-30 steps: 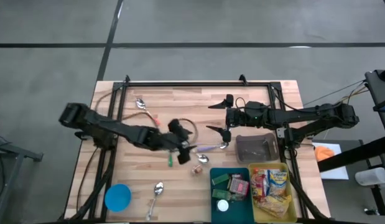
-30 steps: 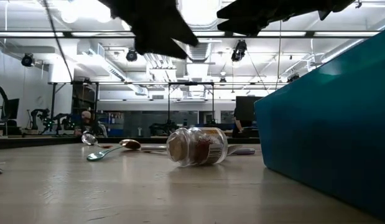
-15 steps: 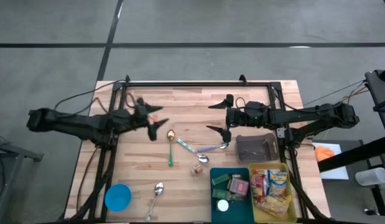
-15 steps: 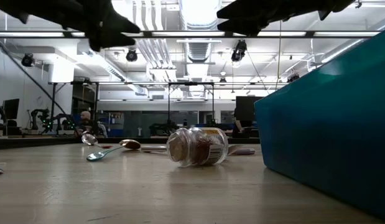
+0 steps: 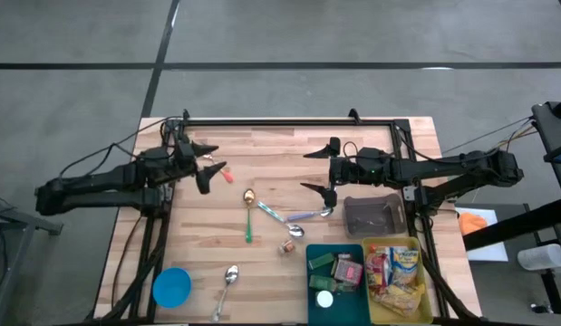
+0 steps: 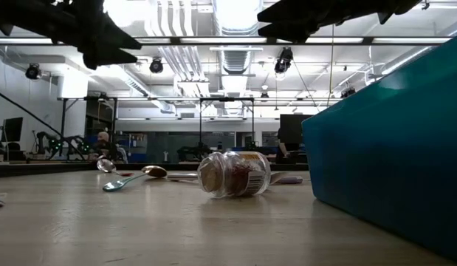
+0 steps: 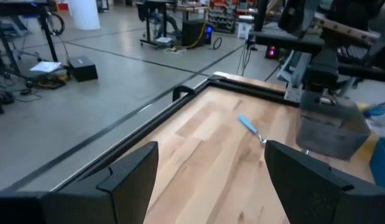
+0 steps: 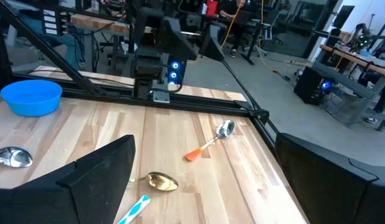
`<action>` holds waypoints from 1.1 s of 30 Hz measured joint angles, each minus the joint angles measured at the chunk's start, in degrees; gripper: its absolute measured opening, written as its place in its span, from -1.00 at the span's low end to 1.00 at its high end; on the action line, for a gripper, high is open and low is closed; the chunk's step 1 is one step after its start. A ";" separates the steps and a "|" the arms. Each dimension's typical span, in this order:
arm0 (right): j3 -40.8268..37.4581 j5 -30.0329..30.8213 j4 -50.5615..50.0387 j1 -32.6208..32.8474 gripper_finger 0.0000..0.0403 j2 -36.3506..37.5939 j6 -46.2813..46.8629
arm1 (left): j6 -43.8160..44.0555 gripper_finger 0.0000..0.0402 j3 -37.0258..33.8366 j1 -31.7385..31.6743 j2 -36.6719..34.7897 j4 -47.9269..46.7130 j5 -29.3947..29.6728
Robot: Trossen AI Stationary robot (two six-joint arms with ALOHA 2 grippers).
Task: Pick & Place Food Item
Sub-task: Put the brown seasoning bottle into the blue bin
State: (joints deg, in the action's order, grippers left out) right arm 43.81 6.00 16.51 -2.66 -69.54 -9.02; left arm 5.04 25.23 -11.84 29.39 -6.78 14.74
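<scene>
The left gripper [image 5: 204, 160] has pulled back from the table's middle toward the far left corner since a second ago, fingers spread and holding nothing; nothing else has shifted. On the pale plank table [image 5: 289, 149] there are five spoons. Nearest the left edge, by the near left corner, sits one round blue plastic bowl [image 5: 171, 287], and just right of it a plain metal spoon [image 5: 227, 282]. Farther back, an orange-handled spoon [image 5: 218, 168] lies just beside the left gripper. Toward the middle lie a brass-bowled spoon with a green handle [image 5: 248, 211], a light blue-handled spoon [image 5: 271, 213], and a purple-handled spoon [image 5: 307, 215] with a shiny bowl. One small glass spice jar [image 5: 287, 245], cylindrical and filled with reddish-brown grains, lies on its side near the middle, close to the teal bin [image 5: 336, 270]. The right gripper [image 5: 320, 169] hangs over the table's middle, fingers spread wide, empty. Right of it stand three rectangular bins near the right edge: a grey one [image 5: 372, 216], the teal one with small packets, and a yellow one [image 5: 400, 279] packed with bright snack packets.
</scene>
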 joint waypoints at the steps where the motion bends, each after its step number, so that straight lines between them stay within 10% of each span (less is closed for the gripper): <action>1: 0.00 0.00 0.00 0.00 0.91 0.00 0.00 | 0.64 0.49 -0.20 0.00 0.00 0.67 0.03; 33: 0.00 0.01 0.02 0.00 0.91 0.00 0.00 | 5.52 0.49 -0.26 0.11 0.45 -2.15 0.20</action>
State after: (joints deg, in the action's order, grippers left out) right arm 43.81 6.01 16.53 -2.66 -69.54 -9.02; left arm 10.56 24.97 -11.73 29.84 -8.93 14.94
